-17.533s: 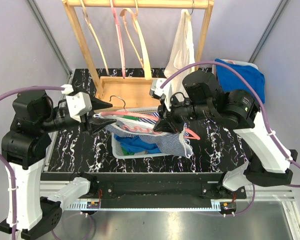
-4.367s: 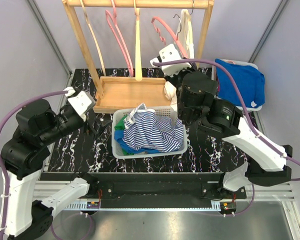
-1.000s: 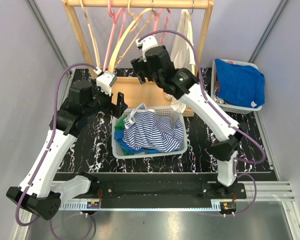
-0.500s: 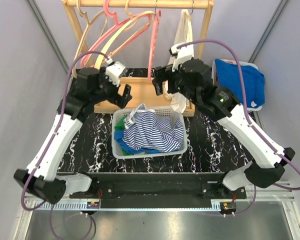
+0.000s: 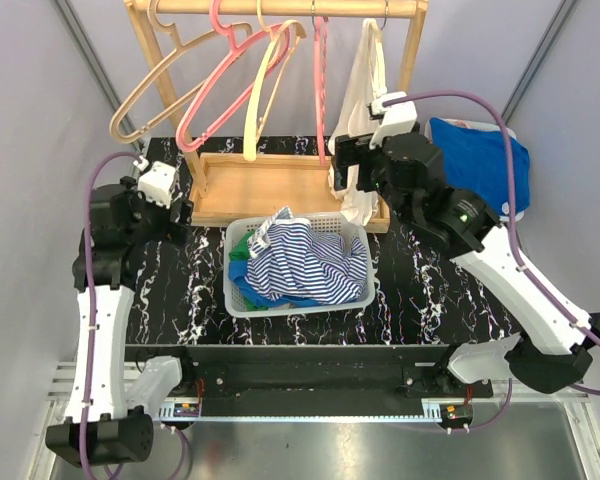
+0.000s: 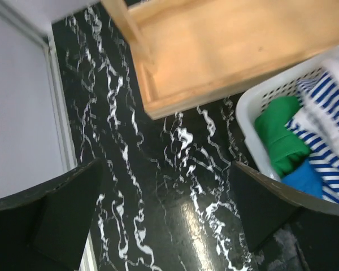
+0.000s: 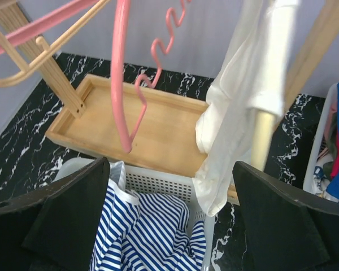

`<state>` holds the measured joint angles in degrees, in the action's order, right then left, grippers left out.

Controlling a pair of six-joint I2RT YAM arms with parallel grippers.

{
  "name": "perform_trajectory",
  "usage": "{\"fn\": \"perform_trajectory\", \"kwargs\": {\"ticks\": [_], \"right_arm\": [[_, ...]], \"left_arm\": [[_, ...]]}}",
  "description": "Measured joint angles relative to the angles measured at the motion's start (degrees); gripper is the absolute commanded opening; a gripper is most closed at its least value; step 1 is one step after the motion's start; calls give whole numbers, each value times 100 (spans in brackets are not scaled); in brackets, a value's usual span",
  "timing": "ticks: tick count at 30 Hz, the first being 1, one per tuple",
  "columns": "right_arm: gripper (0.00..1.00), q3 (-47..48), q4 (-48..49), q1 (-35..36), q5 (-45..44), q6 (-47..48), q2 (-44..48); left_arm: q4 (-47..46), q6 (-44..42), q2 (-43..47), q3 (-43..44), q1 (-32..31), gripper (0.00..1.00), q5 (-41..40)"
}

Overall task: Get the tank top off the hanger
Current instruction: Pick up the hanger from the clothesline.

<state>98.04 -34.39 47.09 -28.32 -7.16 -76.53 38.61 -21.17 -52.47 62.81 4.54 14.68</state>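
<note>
In the top view, the white fabric tank top is seen hung on a hanger at the right end of the pale wooden clothes rack, above the black marbled table. The right tool is held just beside the garment, spread wide and empty; the left tool is kept well apart, near the rack's left post. In the left wrist view, the left tool is shown wide open over the table, nothing gripped, beside the white plastic basket. In the right wrist view, the right tool is shown fully spread and empty, the tank top hanging ahead to the right.
</note>
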Motion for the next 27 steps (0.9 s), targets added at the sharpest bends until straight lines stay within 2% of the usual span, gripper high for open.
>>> {"fn": "perform_trajectory", "kwargs": {"ticks": [3, 8, 12, 15, 18, 23, 27], "right_arm": [[100, 35, 28, 0, -175, 7, 160], [100, -435, 323, 0, -691, 337, 619], [100, -614, 581, -83, -1113, 772, 680], [100, -612, 710, -240, -1202, 951, 605], [100, -542, 761, -542, -1169, 1040, 514], [99, 101, 754, -1370, -719, 898, 219], [93, 841, 778, -1840, -173, 601, -236]], "left_arm": [[17, 37, -15, 170, 101, 99, 514], [-205, 361, -728, 494, 17, 99, 1287], [-925, 970, -1416, -4, -391, 99, 1432], [-1305, 1305, -1788, -562, -778, 99, 1379], [-1386, 1384, -1980, -861, -1432, 99, 1132], [-1705, 1338, -2004, -822, -2061, 99, 715], [-1784, 1316, -2035, -691, -2341, 99, 516]]}}
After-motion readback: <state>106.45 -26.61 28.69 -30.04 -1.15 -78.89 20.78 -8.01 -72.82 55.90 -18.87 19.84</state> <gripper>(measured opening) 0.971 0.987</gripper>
